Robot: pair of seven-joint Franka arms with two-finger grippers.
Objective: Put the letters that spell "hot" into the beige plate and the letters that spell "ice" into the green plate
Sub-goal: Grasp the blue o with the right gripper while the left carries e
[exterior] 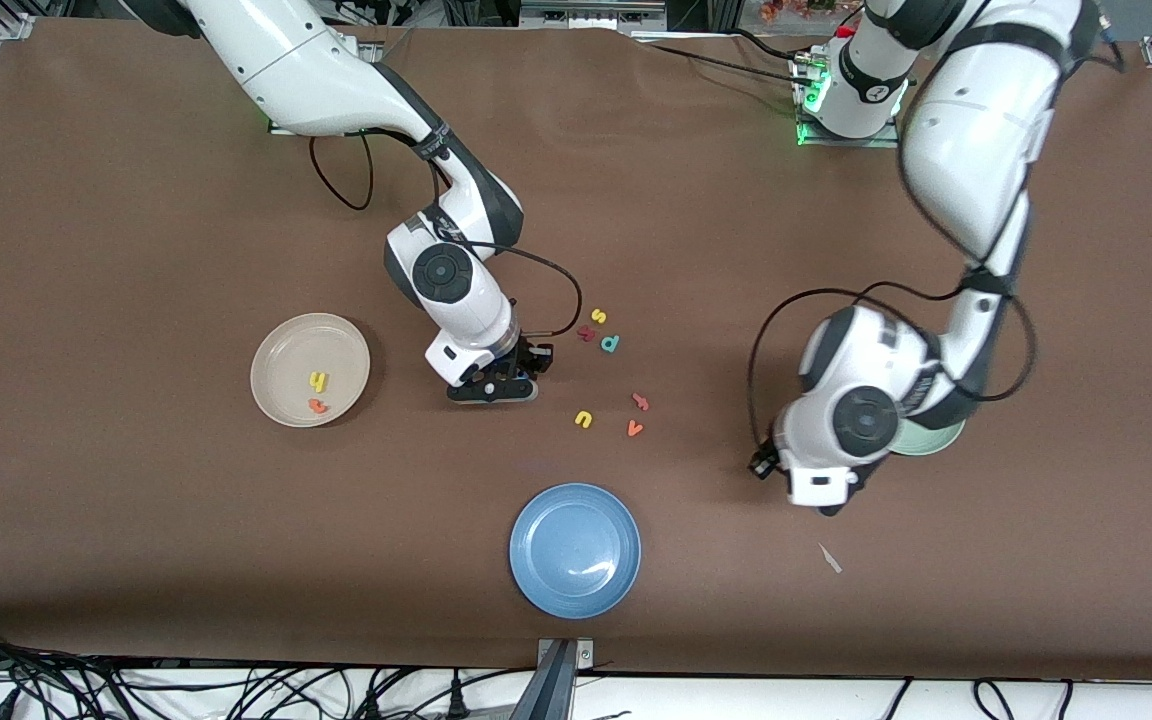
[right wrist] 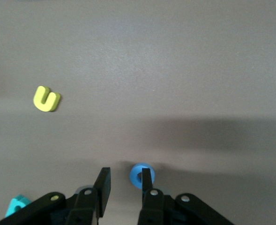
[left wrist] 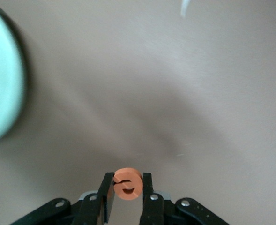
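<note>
The beige plate toward the right arm's end holds the yellow h and the orange t. My right gripper is down at the table beside it, open. In the right wrist view that gripper has one fingertip over the hole of the blue o, and the left part of the o shows in the gap between the jaws. The left gripper is shut on the orange e, above bare table near the green plate. That green plate is mostly hidden under the left arm.
Loose letters lie mid-table: a yellow s, a dark red letter, a teal d, a reddish letter, a yellow u, an orange v. A blue plate sits nearer the camera. A white scrap lies near the left gripper.
</note>
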